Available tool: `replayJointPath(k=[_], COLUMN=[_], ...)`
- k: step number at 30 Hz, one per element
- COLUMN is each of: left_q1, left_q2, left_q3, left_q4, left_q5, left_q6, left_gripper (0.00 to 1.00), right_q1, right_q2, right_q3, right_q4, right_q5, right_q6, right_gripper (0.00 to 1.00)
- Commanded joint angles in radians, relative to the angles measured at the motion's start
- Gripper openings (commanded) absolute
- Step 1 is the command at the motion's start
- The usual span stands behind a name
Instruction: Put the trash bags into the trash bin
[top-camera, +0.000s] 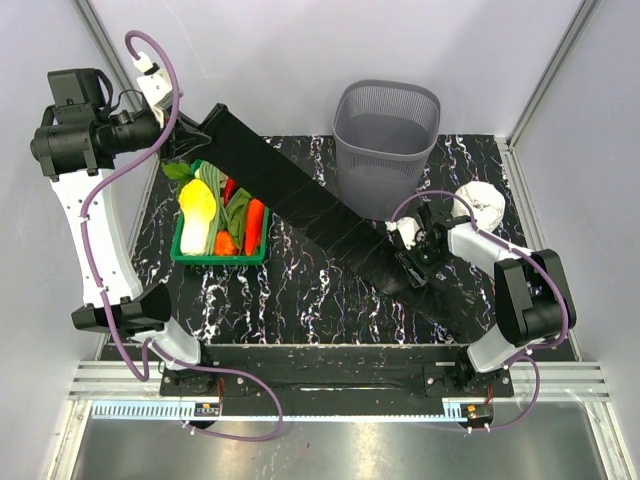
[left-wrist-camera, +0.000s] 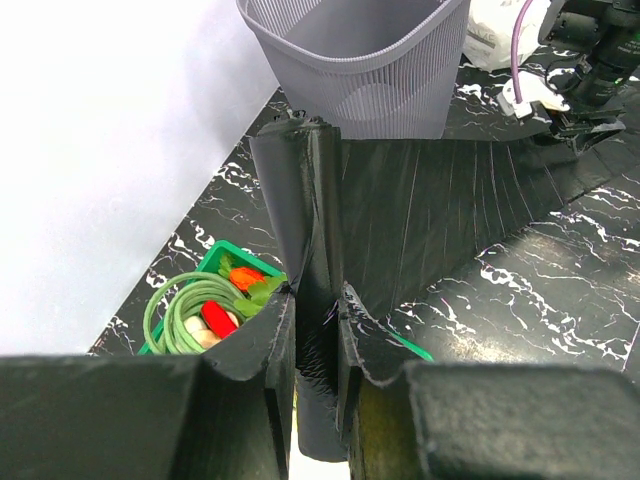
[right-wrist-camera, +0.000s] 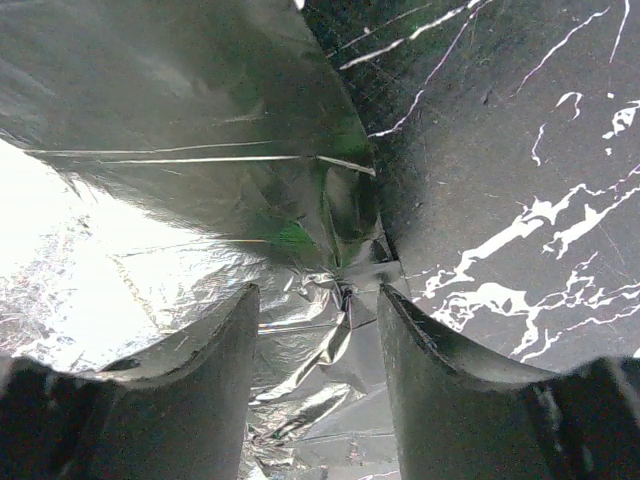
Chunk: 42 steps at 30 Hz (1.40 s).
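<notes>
The trash bags (top-camera: 300, 205) form one long, glossy black pleated strip, crumpled on the marbled table (top-camera: 300, 300) in front of the trash bin (top-camera: 385, 140) and rising slantwise to a bunched end held high, well to the bin's left. A green crate (top-camera: 222, 259) of vegetables sits left of the bin under the raised strip, and a white roll (top-camera: 483, 205) lies just right of the bin. In front of the bin the right gripper (right-wrist-camera: 318, 295) has its fingers apart with crinkled film between them, while the left gripper (left-wrist-camera: 318, 300) is clamped on the strip's gathered end.
</notes>
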Motion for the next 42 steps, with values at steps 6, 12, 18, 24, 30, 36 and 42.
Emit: replayJointPath(k=[6, 12, 18, 24, 30, 36, 42], left_q1=[0.004, 0.006, 0.006, 0.006, 0.006, 0.006, 0.006], left_q2=[-0.026, -0.029, -0.026, -0.031, -0.038, -0.052, -0.072], left_q3=[0.0, 0.004, 0.023, 0.029, 0.033, 0.024, -0.014], left_q4=[0.0, -0.005, -0.015, -0.043, -0.058, -0.055, -0.037], left_q5=[0.041, 0.019, 0.019, 0.021, 0.029, 0.056, 0.073], left_q6=[0.063, 0.069, 0.078, 0.109, 0.123, 0.126, 0.115], left_gripper=[0.0, 0.0, 0.0, 0.0, 0.0, 0.0, 0.0], right_q1=[-0.002, -0.003, -0.005, -0.01, -0.022, -0.036, -0.031], right_q2=[-0.064, -0.088, -0.082, -0.035, 0.017, 0.077, 0.146], right_q3=[0.085, 0.128, 0.195, 0.317, 0.396, 0.507, 0.596], right_q4=[-0.054, -0.074, -0.088, -0.106, -0.103, -0.088, -0.065], right_q5=[-0.067, -0.084, -0.102, -0.189, -0.369, -0.548, -0.689], right_q6=[0.036, 0.058, 0.067, 0.073, 0.022, -0.013, 0.004], right_gripper=[0.59, 0.68, 0.8, 0.82, 0.83, 0.84, 0.86])
